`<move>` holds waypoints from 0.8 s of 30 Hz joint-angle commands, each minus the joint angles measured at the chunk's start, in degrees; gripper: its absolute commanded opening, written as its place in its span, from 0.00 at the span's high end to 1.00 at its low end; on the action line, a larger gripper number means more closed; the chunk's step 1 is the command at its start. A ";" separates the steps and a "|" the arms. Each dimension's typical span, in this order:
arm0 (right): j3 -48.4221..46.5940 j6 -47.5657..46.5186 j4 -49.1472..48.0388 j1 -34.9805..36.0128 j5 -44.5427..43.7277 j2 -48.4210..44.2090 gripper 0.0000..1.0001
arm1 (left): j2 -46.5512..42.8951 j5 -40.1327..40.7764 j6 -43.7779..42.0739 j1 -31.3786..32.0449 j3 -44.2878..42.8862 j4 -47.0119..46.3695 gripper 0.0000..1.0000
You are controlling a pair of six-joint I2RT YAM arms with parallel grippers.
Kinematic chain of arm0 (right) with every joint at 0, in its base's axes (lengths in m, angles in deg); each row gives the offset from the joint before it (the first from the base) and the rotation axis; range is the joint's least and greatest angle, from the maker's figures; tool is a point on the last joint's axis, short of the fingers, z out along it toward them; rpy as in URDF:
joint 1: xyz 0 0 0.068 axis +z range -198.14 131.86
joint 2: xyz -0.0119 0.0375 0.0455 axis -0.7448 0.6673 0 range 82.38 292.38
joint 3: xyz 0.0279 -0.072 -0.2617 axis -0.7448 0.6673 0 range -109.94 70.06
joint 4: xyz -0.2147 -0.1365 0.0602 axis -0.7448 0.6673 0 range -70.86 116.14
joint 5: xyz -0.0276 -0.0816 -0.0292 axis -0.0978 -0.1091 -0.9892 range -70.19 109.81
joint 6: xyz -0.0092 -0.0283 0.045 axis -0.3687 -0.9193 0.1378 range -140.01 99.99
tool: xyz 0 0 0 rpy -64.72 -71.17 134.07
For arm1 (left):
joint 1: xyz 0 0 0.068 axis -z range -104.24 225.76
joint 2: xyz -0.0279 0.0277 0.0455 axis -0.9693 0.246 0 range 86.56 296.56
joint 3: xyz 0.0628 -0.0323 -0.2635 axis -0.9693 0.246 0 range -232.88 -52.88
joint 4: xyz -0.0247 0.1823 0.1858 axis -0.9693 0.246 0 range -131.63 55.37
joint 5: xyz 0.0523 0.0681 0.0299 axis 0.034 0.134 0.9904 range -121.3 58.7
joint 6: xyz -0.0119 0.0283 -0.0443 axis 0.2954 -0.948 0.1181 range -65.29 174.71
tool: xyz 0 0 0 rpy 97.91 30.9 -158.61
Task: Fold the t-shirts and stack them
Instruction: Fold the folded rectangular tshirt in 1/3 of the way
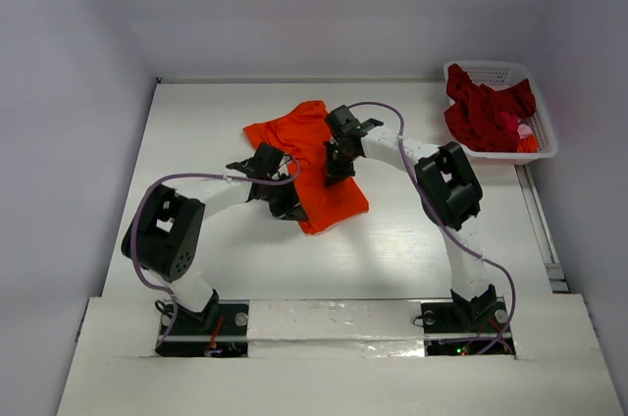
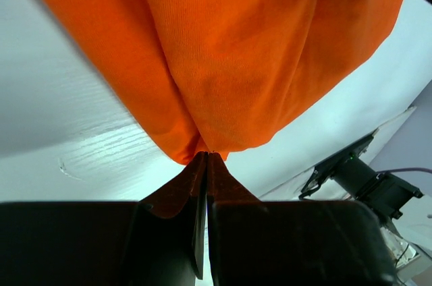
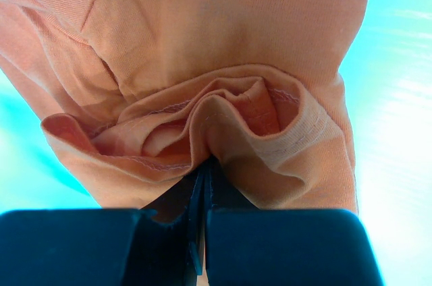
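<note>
A bright orange t-shirt lies partly folded at the middle of the white table. My left gripper is shut on its near left edge; in the left wrist view the cloth hangs from the pinched fingertips. My right gripper is shut on the shirt's right side; the right wrist view shows bunched hem and ribbed collar cloth caught in the closed tips. Dark red t-shirts are heaped in the basket at the back right.
A white lattice basket stands at the table's far right corner, with something pink and orange among the red cloth. White walls close in the back and both sides. A rail runs along the right edge.
</note>
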 commanded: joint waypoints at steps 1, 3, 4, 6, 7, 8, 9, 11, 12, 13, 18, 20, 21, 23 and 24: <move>-1.12 -0.50 -0.14 0.35 -2.51 0.98 1.00 | -1.10 1.66 1.04 -0.28 -0.32 -0.99 1.00; -1.38 -0.50 -0.05 0.35 -2.34 1.16 1.00 | -0.84 1.93 1.39 -0.28 0.20 -1.51 1.00; -1.56 -0.42 -0.05 0.35 -2.34 1.25 1.00 | -0.58 2.19 1.57 -0.28 0.38 -1.69 1.00; -1.64 -0.42 -0.05 0.35 -2.07 1.33 1.00 | -0.31 2.28 1.92 -0.28 0.82 -2.13 1.00; -1.73 -0.42 -0.05 0.35 -2.07 1.42 1.00 | -0.05 2.28 2.01 -0.28 0.91 -2.22 1.00; -1.73 -0.42 -0.05 0.35 -2.07 1.42 1.00 | 0.04 2.28 2.10 -0.28 0.91 -1.78 1.00; -1.73 -0.42 -0.05 0.35 -2.25 1.42 1.00 | 0.22 2.45 2.18 -0.28 0.73 -1.43 1.00; -1.65 -0.50 -0.06 0.35 -2.25 1.42 1.00 | 0.66 2.72 1.84 -0.28 0.38 0.23 1.00; -1.56 -0.50 -0.14 0.35 -2.34 1.42 1.00 | 0.74 3.33 1.66 -0.28 0.03 1.03 1.00; -1.56 -0.50 -0.14 0.35 -2.34 1.42 1.00 | 1.01 3.68 1.22 -0.28 -0.15 1.64 1.00; -0.59 0.02 -0.84 0.35 -0.93 2.30 1.00 | 0.31 5.18 0.43 -0.28 -0.24 4.55 1.00; -0.50 0.11 -1.11 0.35 -0.58 2.48 1.00 | -0.22 5.27 0.34 -0.28 0.03 4.64 1.00; -0.68 0.11 -1.11 0.35 -0.32 2.65 1.00 | -0.22 5.18 0.43 -0.28 0.03 4.55 1.00; -1.47 -0.33 -0.67 0.35 -0.31 3.35 1.00 | -0.13 5.44 0.69 -0.28 0.47 4.29 1.00; -1.99 -0.50 -0.32 0.35 -0.49 3.62 1.00 | -0.22 5.79 1.21 -0.28 0.55 4.03 1.00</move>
